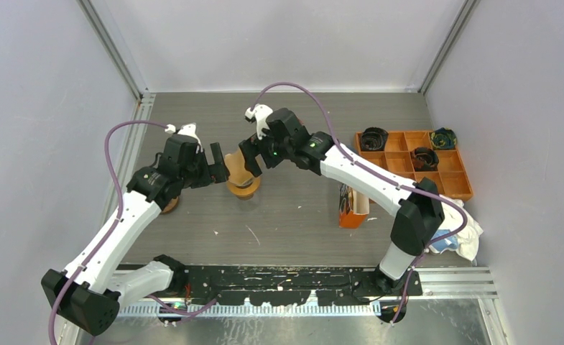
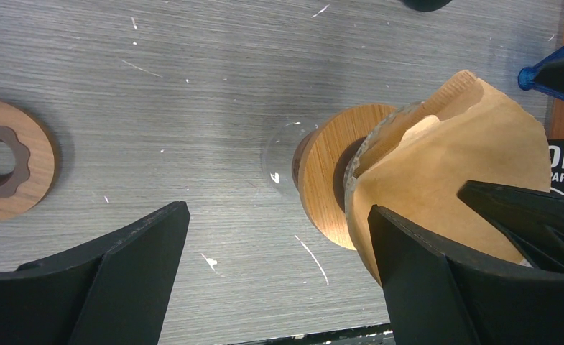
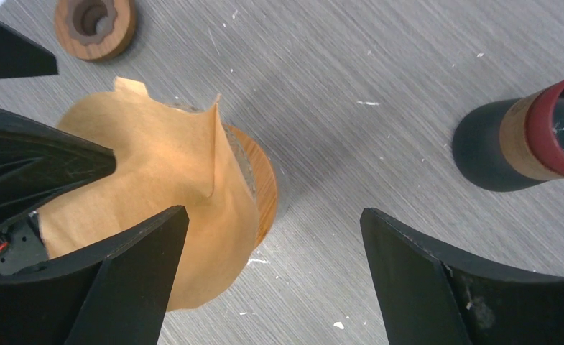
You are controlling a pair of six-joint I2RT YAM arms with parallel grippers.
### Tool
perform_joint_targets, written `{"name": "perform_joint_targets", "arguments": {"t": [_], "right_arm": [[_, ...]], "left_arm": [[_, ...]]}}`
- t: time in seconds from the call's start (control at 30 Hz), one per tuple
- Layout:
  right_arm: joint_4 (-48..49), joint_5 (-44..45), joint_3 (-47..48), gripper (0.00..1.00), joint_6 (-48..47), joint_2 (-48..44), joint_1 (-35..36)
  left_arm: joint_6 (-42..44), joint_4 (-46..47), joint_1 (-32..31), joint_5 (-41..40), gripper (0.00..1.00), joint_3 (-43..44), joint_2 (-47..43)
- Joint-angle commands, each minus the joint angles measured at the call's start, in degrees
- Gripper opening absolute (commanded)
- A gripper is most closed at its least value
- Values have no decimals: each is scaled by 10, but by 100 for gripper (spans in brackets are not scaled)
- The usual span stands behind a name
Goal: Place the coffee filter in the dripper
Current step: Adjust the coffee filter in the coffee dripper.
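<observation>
So the left pincer (image 2: 277,210) and right pincer (image 3: 273,213) are both spread wide, holding nothing. The filter (image 2: 444,172) sits in the dripper (image 2: 329,180), its edge just beside one finger of each. Table, dripper and filter show in each gap.

I see bright, even overhead light; soft short shadows on table (image 1: 300,215); wrist views sharp; black fingers (image 2: 121,287) lose detail.
</observation>
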Motion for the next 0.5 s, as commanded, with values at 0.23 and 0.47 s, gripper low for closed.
{"name": "perform_joint_targets", "arguments": {"t": [0.23, 0.47], "right_arm": [[84, -28, -19, 98, -12, -81, 1], [143, -27, -77, 97, -12, -134, 0]], "left_arm": [[-6, 15, 4, 3, 99, 28, -8], [-7, 11, 4, -4, 99, 38, -21]]}}
